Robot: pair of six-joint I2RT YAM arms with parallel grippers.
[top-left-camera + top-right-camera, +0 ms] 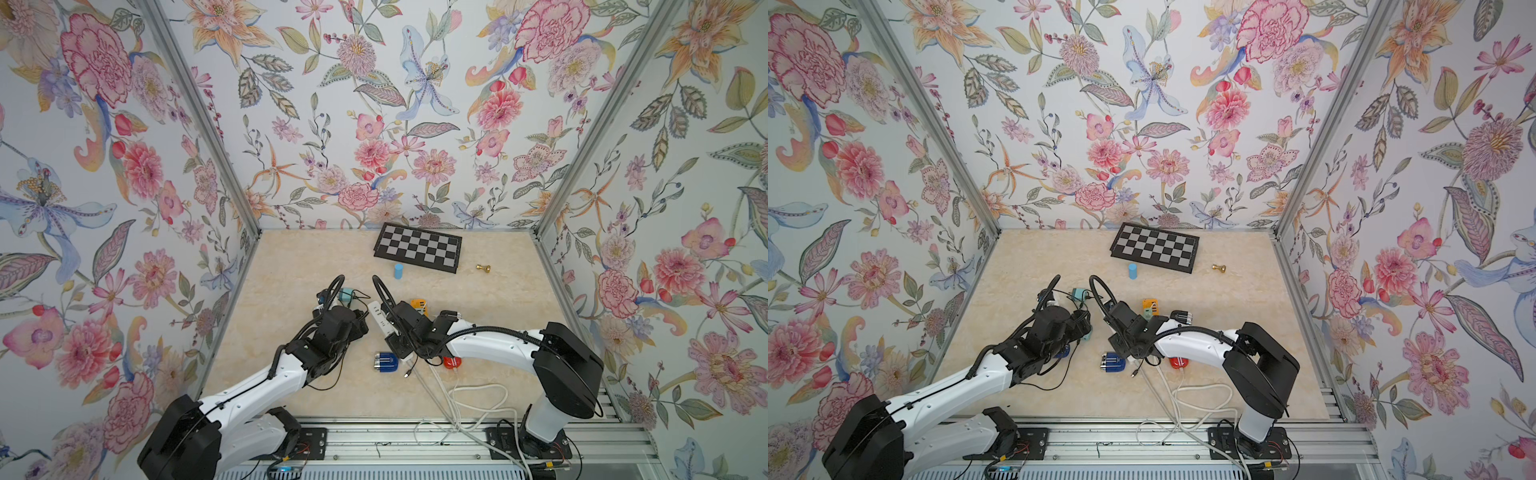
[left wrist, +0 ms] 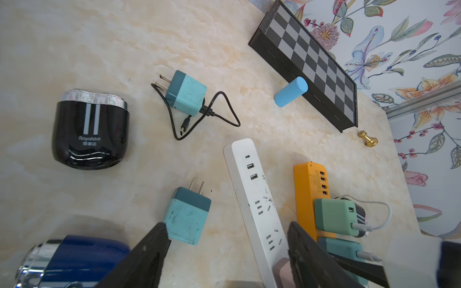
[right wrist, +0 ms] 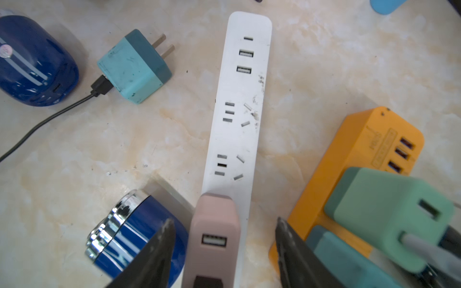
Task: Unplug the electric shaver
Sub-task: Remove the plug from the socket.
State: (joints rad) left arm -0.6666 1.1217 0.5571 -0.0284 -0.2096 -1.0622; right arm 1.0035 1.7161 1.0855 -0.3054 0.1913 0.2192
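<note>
Finding: the right pincer (image 3: 224,220) stands open astride the pink adapter (image 3: 212,212), with a gap at either finger and nothing gripped. The left pincer (image 2: 227,224) is likewise open and empty above the white power strip (image 2: 252,189). The blue shaver (image 3: 139,219), judged to be the task's item, lies on its side on the bench (image 3: 74,162) just beside that adapter. Which lead joins the two cannot be traced, so pulling the wrong plug is the first hazard. Second, nothing pins the strip, so a pull on the adapter would likely lift or drag the strip across the smooth bench. Third, one right finger sits close to the shaver and the other close to the orange strip (image 3: 349,154) with its green adapter (image 3: 389,214), and closing off-centre could knock either. Materials: the adapter is a matt, round-edged block. The strip is a long, hard white plastic bar with a rounded end and dark scuffs. The shaver is glossy blue with a ribbed chrome head. The bench is marble-patterned and smooth.
</note>
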